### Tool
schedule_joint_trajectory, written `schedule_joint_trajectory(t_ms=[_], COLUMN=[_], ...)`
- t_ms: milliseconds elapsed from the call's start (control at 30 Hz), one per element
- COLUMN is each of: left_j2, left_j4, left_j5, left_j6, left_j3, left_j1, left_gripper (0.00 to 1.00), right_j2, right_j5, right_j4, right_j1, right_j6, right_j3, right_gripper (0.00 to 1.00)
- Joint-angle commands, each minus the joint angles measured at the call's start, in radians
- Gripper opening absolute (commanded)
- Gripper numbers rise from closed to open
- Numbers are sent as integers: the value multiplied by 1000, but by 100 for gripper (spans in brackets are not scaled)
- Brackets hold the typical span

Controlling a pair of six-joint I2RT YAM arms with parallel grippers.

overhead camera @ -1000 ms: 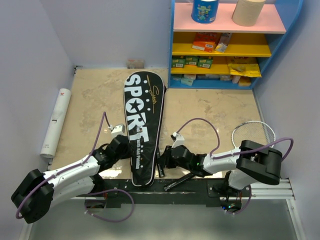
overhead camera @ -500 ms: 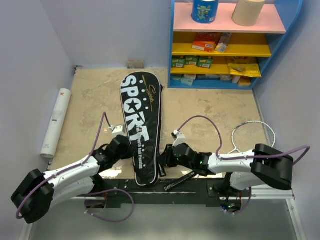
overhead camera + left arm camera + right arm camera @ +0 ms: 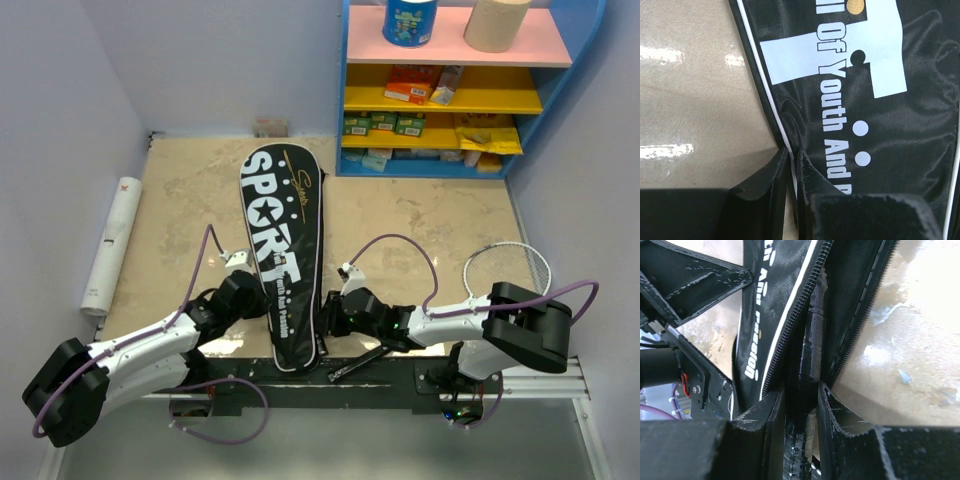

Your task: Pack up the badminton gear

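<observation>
Bag position: black bag [image 3: 283, 230] lettered SPORT lies mid-worktop [image 3: 420, 215], its long axis running roughly 12 to 6 o'clock, wide end far, narrow end near the arm bases.
Change over last second: bag has pivoted slightly; the wide end has swung toward 9 o'clock and the narrow end toward 3 o'clock. Right arm has shifted with it.
Left pincer [image 3: 790, 152]: clenched almost flat on the bag's white-piped edge, at the 9 o'clock side of the narrow end.
Right pincer [image 3: 800, 388]: closed around a dark wrapped bar standing in the open zip mouth; it reads as a racket handle [image 3: 812, 340], held at the bag's 3 o'clock side.
Meaning: judged as one arm pinning the cover while the other feeds or seats a racket; the pivot suggests the bag drags under that push.
Second racket [image 3: 510, 262]: silver head on the worktop at 4 o'clock, partly under the right arm, outside the bag.
White tube [image 3: 110, 245]: at 9 o'clock along the wall, well apart.
Shuttlecocks: none visible.
Progress: early; zip open.
</observation>
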Motion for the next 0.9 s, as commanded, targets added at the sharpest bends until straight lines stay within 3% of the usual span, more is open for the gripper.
schedule_joint_trajectory(t_ms=[0,233,667,733,767,867], left_j2=[13,25,-7,-14,-17,-28], left_j4=[69,91,140,143,143,137], left_j5=[67,93,124,127,127,125], left_j6=[21,31,45,48,47,48], left_j3=[-24,-32,-40,-43,-43,-44], left_j1=[-3,-4,-3,-3,-3,-3], left_gripper=[14,12,12,12,12,12], right_j2=[-4,17,252,267,269,264], right_j5=[-66,-86,-7,-17,-24,-37], right_j4=[181,279,536,541,532,495], right_j1=[18,22,107,123,128,137], right_j6=[19,73,151,143,140,125], right_j3=[53,43,83,103,111,129], right_gripper=[0,0,0,5,15,30])
